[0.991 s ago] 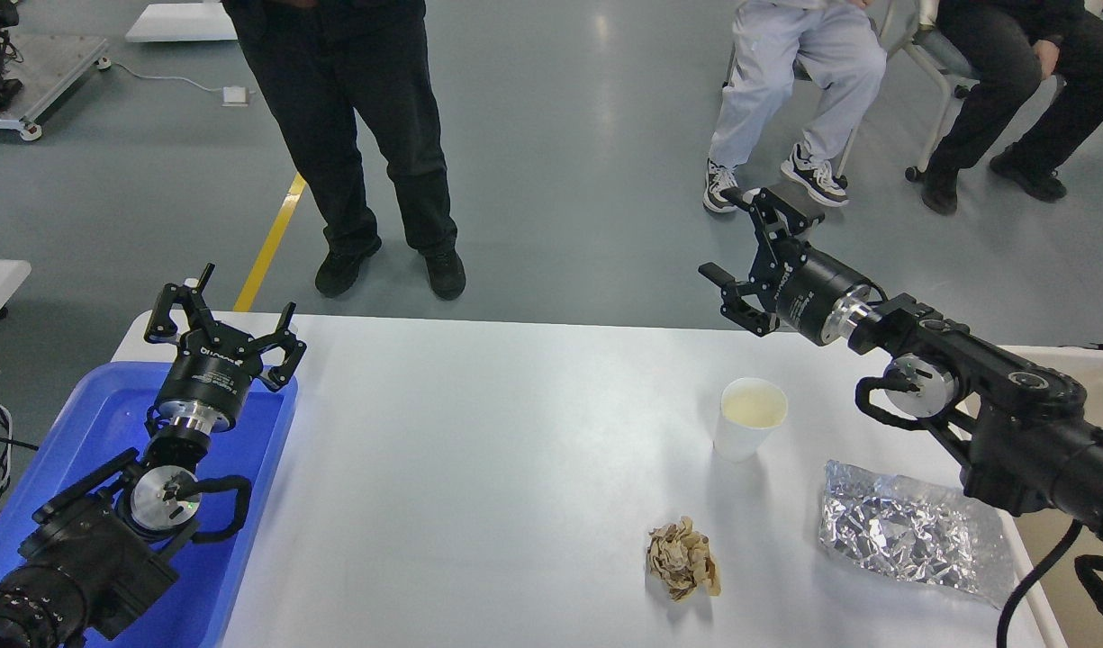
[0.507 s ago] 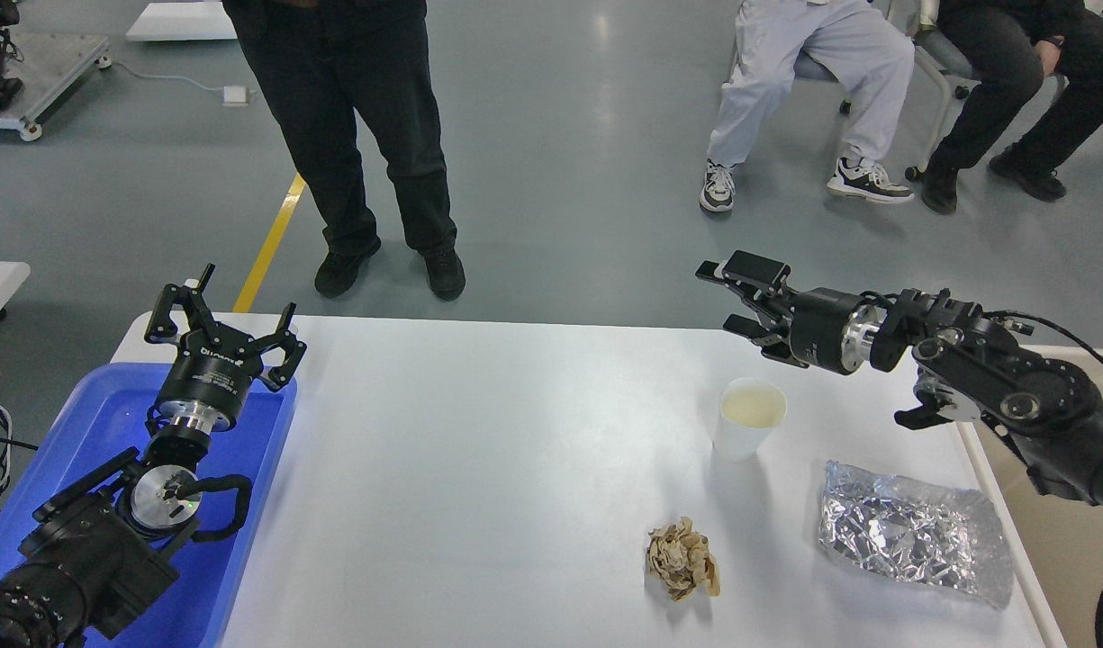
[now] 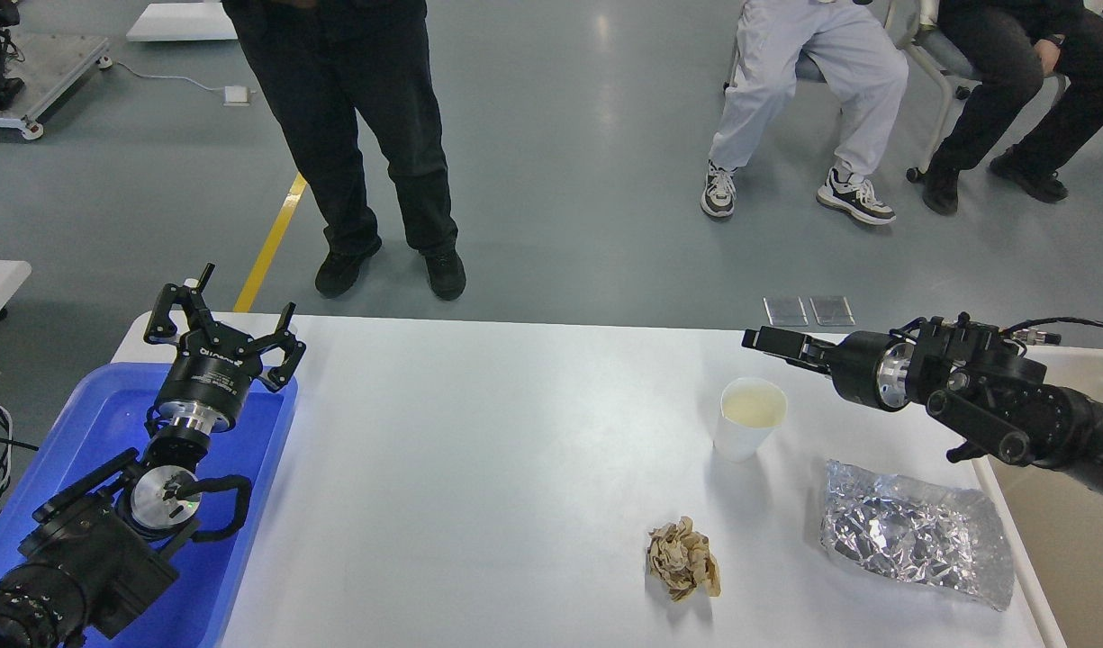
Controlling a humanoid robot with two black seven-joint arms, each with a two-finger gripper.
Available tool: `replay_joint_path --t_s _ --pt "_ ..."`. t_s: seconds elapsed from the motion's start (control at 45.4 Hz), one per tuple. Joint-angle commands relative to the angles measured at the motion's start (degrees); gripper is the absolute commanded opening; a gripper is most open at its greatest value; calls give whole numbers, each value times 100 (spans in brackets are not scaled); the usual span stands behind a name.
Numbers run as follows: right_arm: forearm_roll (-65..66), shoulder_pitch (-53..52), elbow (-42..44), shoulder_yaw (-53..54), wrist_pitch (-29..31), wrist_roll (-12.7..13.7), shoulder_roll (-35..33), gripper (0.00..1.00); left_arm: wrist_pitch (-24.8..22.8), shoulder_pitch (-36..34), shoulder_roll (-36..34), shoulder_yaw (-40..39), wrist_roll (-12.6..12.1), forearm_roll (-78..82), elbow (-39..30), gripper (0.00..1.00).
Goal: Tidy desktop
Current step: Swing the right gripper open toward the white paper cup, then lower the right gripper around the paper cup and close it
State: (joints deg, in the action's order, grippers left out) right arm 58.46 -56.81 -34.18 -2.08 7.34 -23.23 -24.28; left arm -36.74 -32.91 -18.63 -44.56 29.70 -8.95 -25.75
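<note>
The large white rectangular desktop (image 3: 515,468) with rounded corners fills the lower part of the head view. One blue plastic tray (image 3: 254,504) lies along its left edge, and one beige white-rimmed bin (image 3: 1069,540) stands just off its right edge. Three loose things sit on the right half of the surface: one crumpled silver foil bag (image 3: 911,533) near the right edge, one white paper cup (image 3: 747,418) upright with pale liquid inside, and one crumpled ball of brown paper (image 3: 683,558) closer to the front. All three lie apart from one another.

The left gripper (image 3: 222,324) hovers above the tray's far end, fingers spread wide and empty. The right gripper (image 3: 776,343) points leftward just beyond the cup; it is seen edge-on, so whether its fingers are parted cannot be told.

Behind the desk one person stands (image 3: 353,135) and two people sit (image 3: 812,90).
</note>
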Motion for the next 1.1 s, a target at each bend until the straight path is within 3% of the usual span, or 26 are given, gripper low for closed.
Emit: replay_joint_path --t_s 0.0,0.683,1.013,1.079 --pt "96 29 131 -424 -303 -156 -6 100 0 4 0 0 1 -2 0 100" --pt "96 135 192 -1628 -830 -577 90 100 0 4 0 0 1 -2 0 100" --pt "96 117 377 -1892 -953 -648 336 99 0 4 0 0 1 -2 0 100" --pt "96 109 403 -1892 -954 -648 406 95 0 4 0 0 1 -2 0 100"
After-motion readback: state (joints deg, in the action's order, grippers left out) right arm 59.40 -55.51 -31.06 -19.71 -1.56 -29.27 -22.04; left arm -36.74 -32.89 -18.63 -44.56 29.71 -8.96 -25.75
